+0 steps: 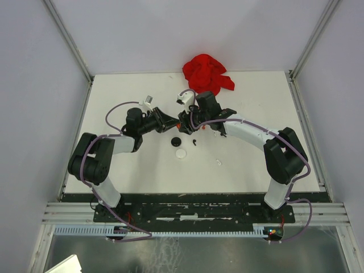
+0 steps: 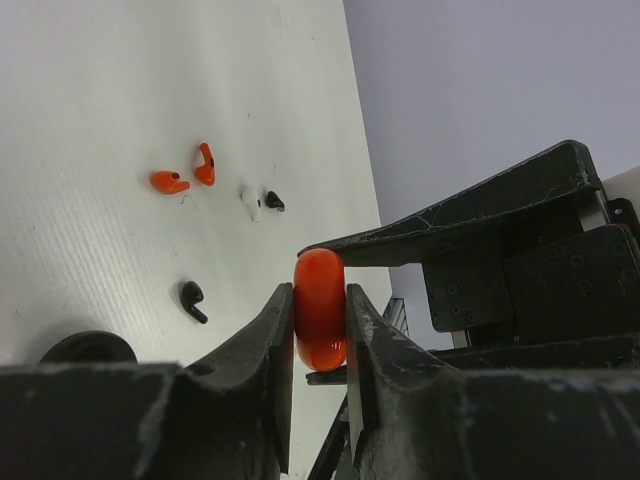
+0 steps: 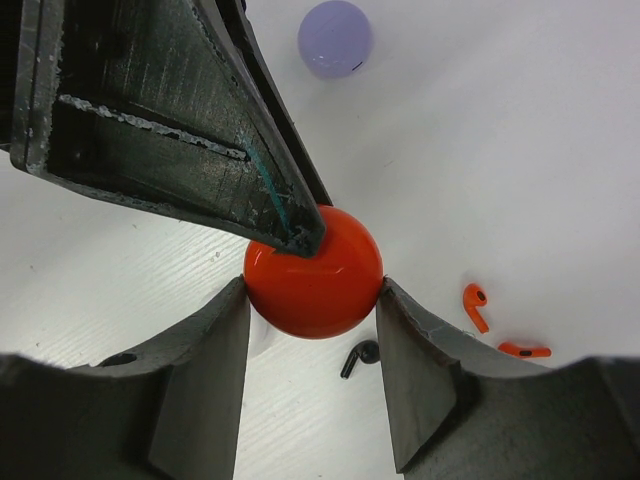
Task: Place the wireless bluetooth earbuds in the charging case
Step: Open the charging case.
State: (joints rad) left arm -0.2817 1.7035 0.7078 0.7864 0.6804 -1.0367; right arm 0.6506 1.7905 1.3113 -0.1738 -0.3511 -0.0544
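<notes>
Red charging case (image 3: 313, 272): upright, held mid-air.
Left gripper (image 2: 320, 295): clenched on its faces.
Right gripper (image 3: 313, 290): grasping its rim.
Red earbuds (image 3: 476, 305): loose beneath it.

Mid desk (image 1: 142, 170) is crowded: left end effector (image 2: 320, 300) and right end effector (image 3: 312, 288) meet tip to tip, both clamped on the red charging case (image 3: 313, 272), with no gap to pass between them. Just near of them, the black disc (image 1: 176, 141), white disc (image 1: 181, 153) and a black earbud (image 1: 195, 142) lie in the path. Two orange earbuds (image 2: 170, 182) and a white earbud (image 2: 250, 203) lie loose close by. The lilac disc (image 3: 335, 38) sits a little beyond the case in the right wrist view. The red cloth (image 1: 207, 73) blocks the far edge, right of centre. There is open desk at near left, near right and far left. Both arms bar sideways passage.
</notes>
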